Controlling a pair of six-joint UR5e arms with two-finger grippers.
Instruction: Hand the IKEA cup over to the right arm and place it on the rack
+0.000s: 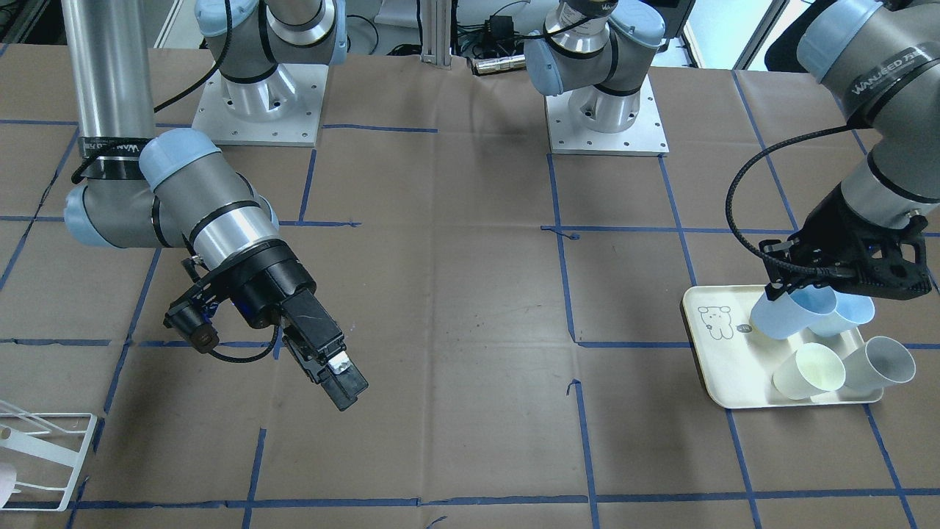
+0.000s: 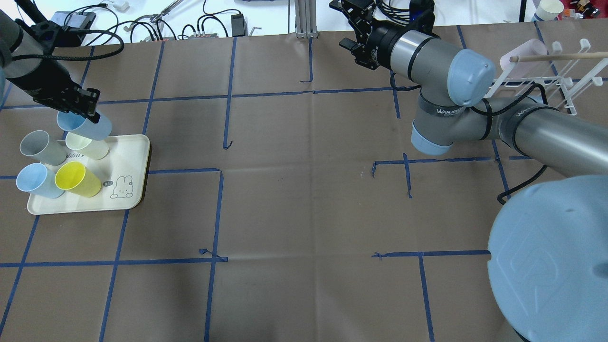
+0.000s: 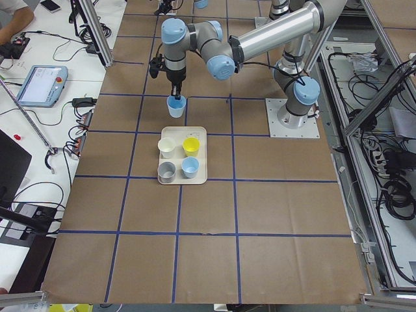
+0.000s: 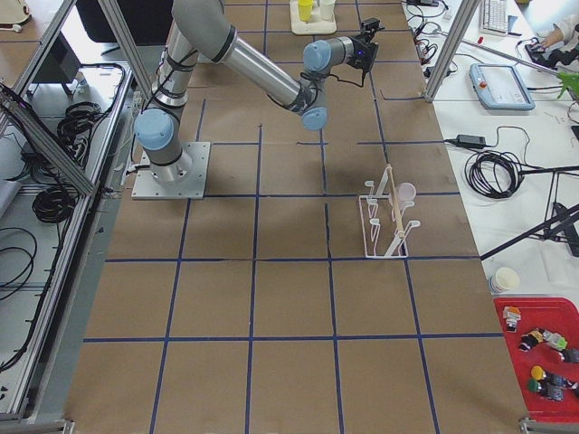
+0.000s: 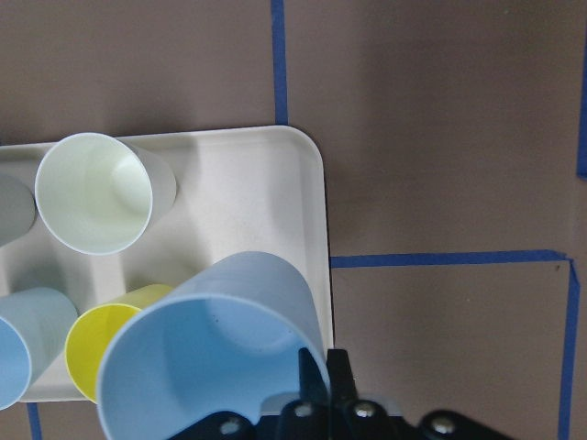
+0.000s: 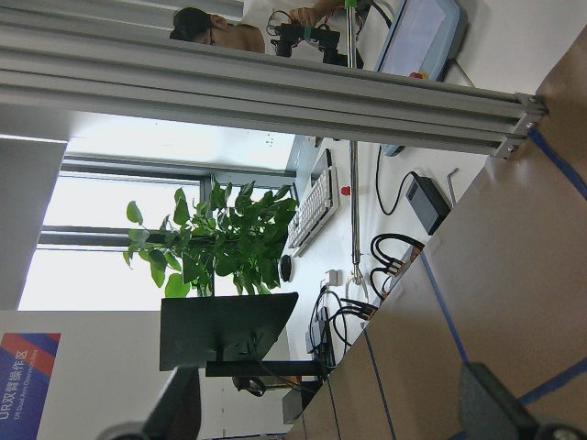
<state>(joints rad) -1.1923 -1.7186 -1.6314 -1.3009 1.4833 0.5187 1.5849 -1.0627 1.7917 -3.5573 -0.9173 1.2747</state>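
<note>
My left gripper point(image 1: 780, 291) is shut on the rim of a light blue IKEA cup point(image 1: 792, 313), held tilted just above the far edge of the cream tray point(image 1: 701, 345). The left wrist view shows the cup point(image 5: 211, 357) close up, with the gripper point(image 5: 316, 385) pinching its wall. From overhead, the held cup point(image 2: 85, 125) hangs past the tray's far edge. The right arm's gripper point(image 1: 339, 380) hovers open and empty over the table. The white wire rack point(image 2: 560, 80) stands at the far right, and it also appears in the front view point(image 1: 44, 455).
On the tray point(image 2: 137, 156) lie a grey cup point(image 2: 40, 147), a pale green cup point(image 2: 88, 146), a blue cup point(image 2: 35, 180) and a yellow cup point(image 2: 76, 179). A pink cup point(image 2: 522, 57) hangs on the rack. Blue tape lines cross the brown table.
</note>
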